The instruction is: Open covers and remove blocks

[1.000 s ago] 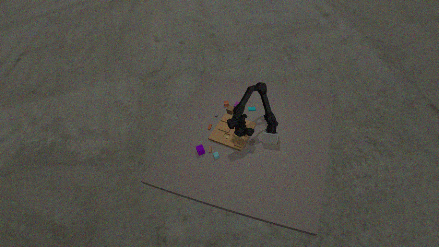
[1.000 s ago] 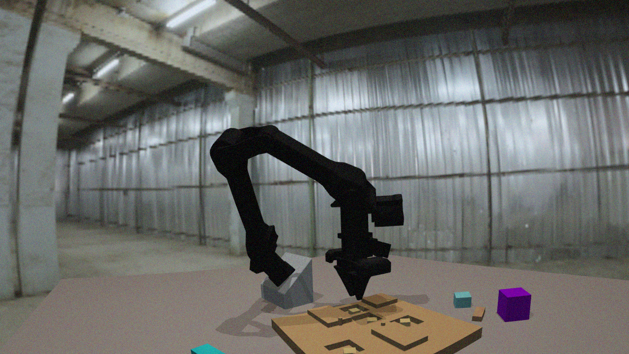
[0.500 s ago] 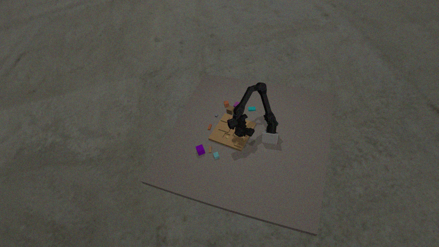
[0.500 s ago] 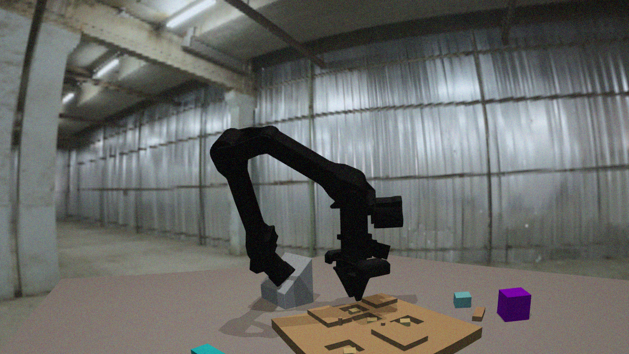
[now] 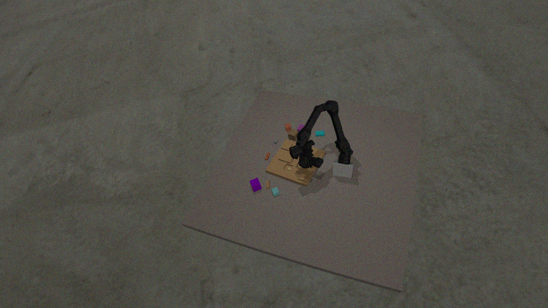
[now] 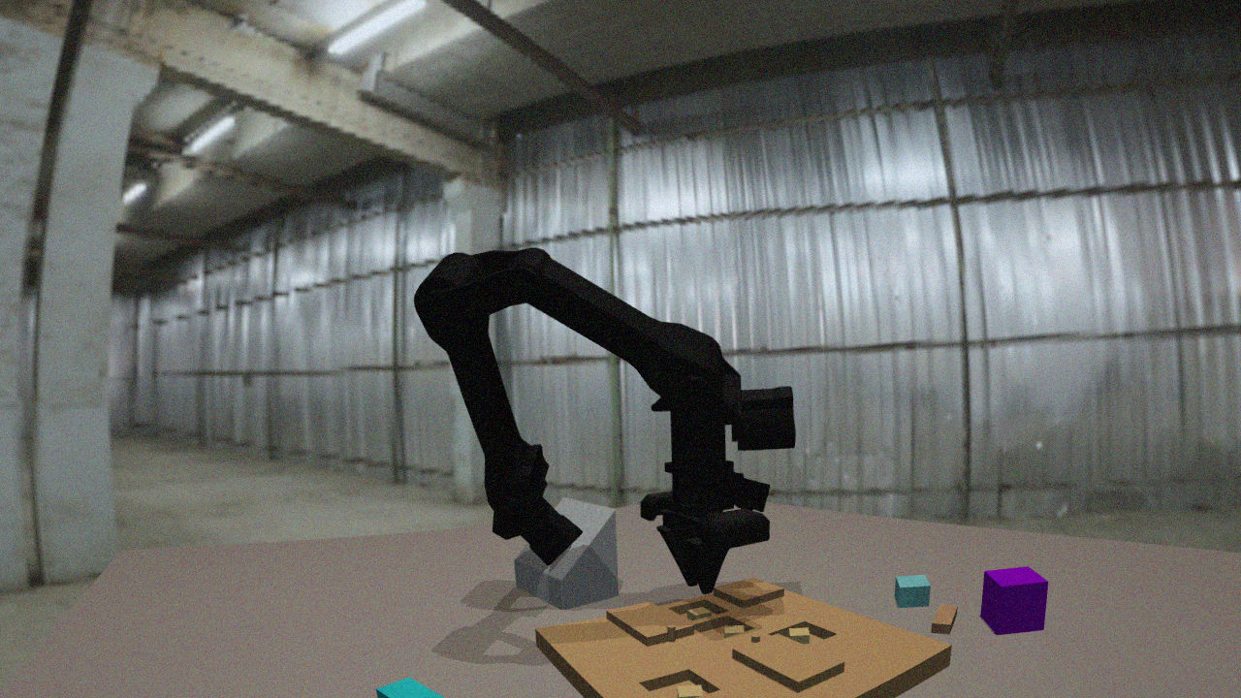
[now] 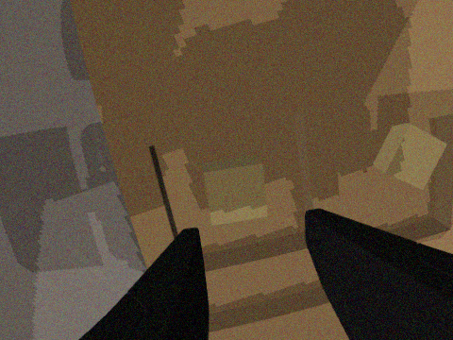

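The gripper (image 5: 309, 167) (image 6: 704, 589) (image 7: 253, 234), its fingers partly open with nothing between them, hovers low over the puzzle board (image 5: 281, 173) (image 6: 898, 659) (image 7: 264, 283), where pale yellow blocks sit in uncovered wells, a purple cube (image 5: 255, 184) (image 6: 1013, 600) lying apart to the right in the exterior view

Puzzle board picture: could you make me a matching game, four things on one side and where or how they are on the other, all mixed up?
Things
1. Big purple cube
2. Pale yellow blocks
3. Gripper
4. Grey base

Places and states
A. Supporting the foot of the arm
B. Over the puzzle board, fingers apart
C. On the table, near a small pale blue cube
D. In open wells

Right pairs: 1-C, 2-D, 3-B, 4-A
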